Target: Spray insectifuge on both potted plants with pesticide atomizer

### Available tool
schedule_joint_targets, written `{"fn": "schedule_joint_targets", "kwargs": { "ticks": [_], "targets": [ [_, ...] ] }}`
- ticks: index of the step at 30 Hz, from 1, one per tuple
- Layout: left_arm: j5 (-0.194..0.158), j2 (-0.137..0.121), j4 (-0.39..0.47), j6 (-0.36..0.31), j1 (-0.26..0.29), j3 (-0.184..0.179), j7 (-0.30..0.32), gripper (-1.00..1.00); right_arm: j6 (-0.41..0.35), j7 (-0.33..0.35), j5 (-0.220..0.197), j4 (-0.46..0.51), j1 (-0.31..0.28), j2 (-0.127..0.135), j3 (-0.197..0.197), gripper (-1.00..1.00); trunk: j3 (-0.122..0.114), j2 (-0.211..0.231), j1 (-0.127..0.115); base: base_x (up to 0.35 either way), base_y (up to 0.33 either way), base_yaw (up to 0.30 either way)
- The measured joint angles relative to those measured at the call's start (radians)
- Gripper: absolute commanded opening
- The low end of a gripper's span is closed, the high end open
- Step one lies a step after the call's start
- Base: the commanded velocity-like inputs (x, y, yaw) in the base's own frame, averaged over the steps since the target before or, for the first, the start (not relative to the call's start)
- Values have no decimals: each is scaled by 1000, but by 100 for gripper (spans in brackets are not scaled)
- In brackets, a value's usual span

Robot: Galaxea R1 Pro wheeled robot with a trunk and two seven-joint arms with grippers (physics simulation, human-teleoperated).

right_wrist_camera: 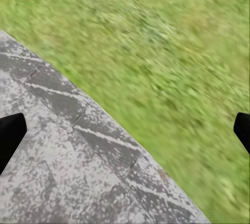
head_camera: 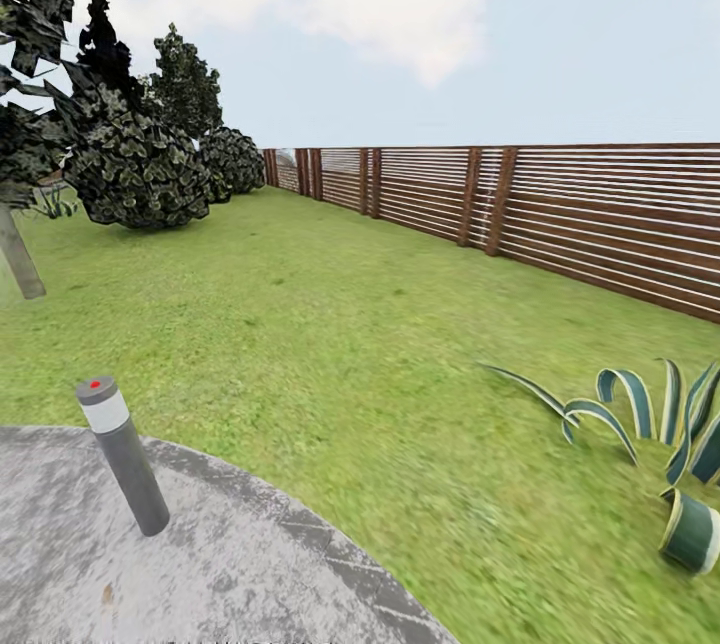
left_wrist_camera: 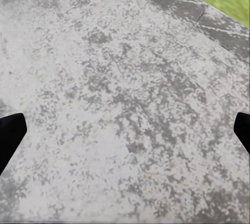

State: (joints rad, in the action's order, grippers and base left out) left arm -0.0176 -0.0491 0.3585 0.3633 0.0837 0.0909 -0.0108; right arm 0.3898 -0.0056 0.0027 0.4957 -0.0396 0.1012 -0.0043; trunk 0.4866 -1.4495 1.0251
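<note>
Neither the atomizer nor the potted plants can be seen from here. Left hand (left_wrist_camera: 125,130) and right hand (right_wrist_camera: 125,130) hang released over the paved patch (head_camera: 230,564). Best to turn slowly, scanning the lawn (head_camera: 330,324) past the grey post (head_camera: 125,454).

Green grass (head_camera: 330,324) covers most of the ground. A long brown wooden fence (head_camera: 560,214) made of thin slats runs along the far side and off to the right. Big dark bushes (head_camera: 140,169) and tall dark trees (head_camera: 185,84) stand at the left. Near the front is a round grey stone patch (head_camera: 230,564) with a darker edge. A short grey post (head_camera: 125,454) with a red dot on top stands on it. A striped blue-green plant (head_camera: 650,424) grows in the grass at the right. The sky (head_camera: 520,34) is pale blue with white clouds.
</note>
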Motion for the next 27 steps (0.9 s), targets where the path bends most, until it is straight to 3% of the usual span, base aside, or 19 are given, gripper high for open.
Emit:
{"fn": "schedule_joint_targets", "kwargs": {
  "ticks": [4, 8, 27],
  "targets": [
    [-13, -6, -1, 6, 0, 51, 1, 100, 0, 0, 0, 0, 0, 0, 0, 100, 2, 0, 0, 0, 0, 272],
    [-15, -6, -3, 9, 0, 69, 2, 100, 0, 0, 0, 0, 0, 0, 0, 100, 12, -21, 11, 0, 0, 272],
    [-14, -5, -3, 9, 1, 73, 1, 100, 0, 0, 1, -1, 0, -1, 1, 100, 81, -154, 84, 0, 0, 269]
  ]
}}
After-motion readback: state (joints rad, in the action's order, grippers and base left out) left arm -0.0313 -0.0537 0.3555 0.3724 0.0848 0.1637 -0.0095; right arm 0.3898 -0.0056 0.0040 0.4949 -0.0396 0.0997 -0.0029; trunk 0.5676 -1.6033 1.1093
